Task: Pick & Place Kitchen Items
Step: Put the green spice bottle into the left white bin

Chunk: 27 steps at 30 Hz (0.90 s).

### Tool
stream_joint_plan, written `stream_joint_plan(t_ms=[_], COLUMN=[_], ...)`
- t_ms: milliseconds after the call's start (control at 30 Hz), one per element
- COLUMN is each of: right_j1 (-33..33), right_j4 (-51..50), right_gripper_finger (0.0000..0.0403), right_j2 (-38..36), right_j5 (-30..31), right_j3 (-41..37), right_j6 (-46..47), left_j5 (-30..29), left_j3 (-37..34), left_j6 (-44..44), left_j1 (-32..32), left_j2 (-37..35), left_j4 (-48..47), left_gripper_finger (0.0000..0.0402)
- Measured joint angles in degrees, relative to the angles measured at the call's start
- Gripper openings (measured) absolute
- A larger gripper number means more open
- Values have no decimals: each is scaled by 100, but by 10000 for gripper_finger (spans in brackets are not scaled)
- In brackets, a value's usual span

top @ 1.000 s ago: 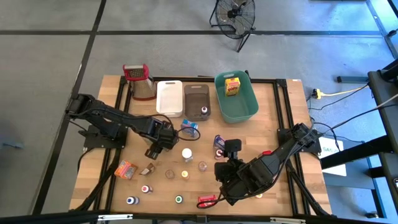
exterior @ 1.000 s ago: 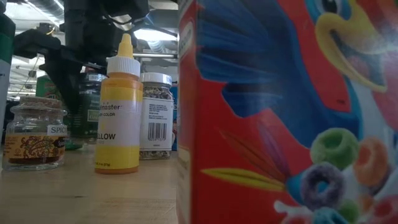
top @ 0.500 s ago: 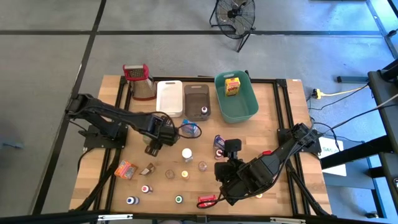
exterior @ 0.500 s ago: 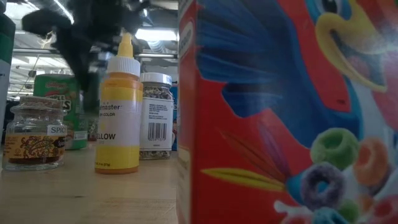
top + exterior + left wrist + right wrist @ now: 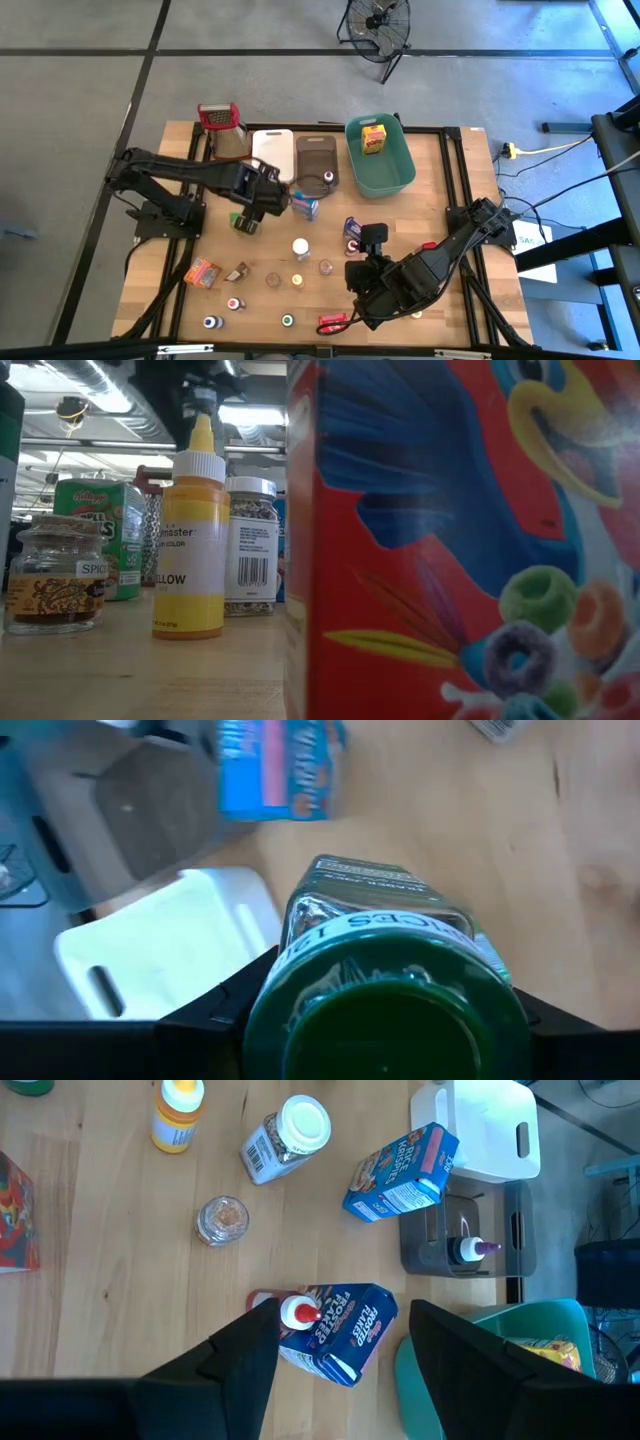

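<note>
My left gripper (image 5: 252, 212) hangs above the table's left middle, shut on a dark spice jar with a green cap (image 5: 385, 1005), also visible from above (image 5: 246, 223). My right gripper (image 5: 358, 262) stays open over the table's right middle. Its fingers stand apart (image 5: 343, 1320) short of a red-capped bottle (image 5: 296, 1313) and a blue cereal box (image 5: 345, 1330), touching neither. Other kitchen items stand on the wood: a blue box (image 5: 305, 206), a white-capped jar (image 5: 300, 247), an orange packet (image 5: 203, 271) and a yellow bottle (image 5: 190, 530). My left gripper pinches the jar at its cap end (image 5: 300, 970), one finger (image 5: 215, 1020) on each side. The fingers come from above, pointing steeply down. The jar is lifted clear of the table and hangs below them, cap up toward the wrist and glass body (image 5: 380, 905) downward.
Along the far edge stand a steel grater (image 5: 224, 130), a white bin (image 5: 272, 157), a brown bin (image 5: 317, 150) with a small bottle in it, and a teal bin (image 5: 392, 170) holding a yellow box (image 5: 373, 138). Small bottles line the near edge. A red cereal box (image 5: 460, 540) fills the low view.
My left gripper has risen with the green-capped jar, lifting it clear of the table, and has drifted toward the far edge. In the low view the dark jar and fingers have gone up to the top of the picture, uncovering a green box behind.
</note>
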Motion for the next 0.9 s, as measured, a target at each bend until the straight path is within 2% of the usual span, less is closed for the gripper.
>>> stream_joint_plan(t_ms=[133, 233, 367, 467, 667, 900], right_j1=[0, 0, 0, 0, -13, -31], right_j4=[0, 0, 0, 0, 0, 2], right_gripper_finger=[224, 224, 224, 224, 224, 224], right_j2=[0, 0, 0, 0, 0, 0], right_j5=[2, 13, 13, 13, 13, 11], right_j3=[0, 0, 0, 0, 0, 0], right_j6=[0, -67, -110, -151, -172, -175], left_j5=[20, 257, 347, 628, 1422, 1679], left_j3=[333, 515, 637, 638, 638, 638], left_j6=[339, 628, 945, 1188, 1311, 1183], left_j1=[528, 1033, 1782, 2365, 3359, 4143], left_j2=[0, 0, 0, 0, 119, 560], left_j4=[-102, -97, -49, 107, 344, 441], left_gripper_finger=[202, 202, 202, 202, 202, 203])
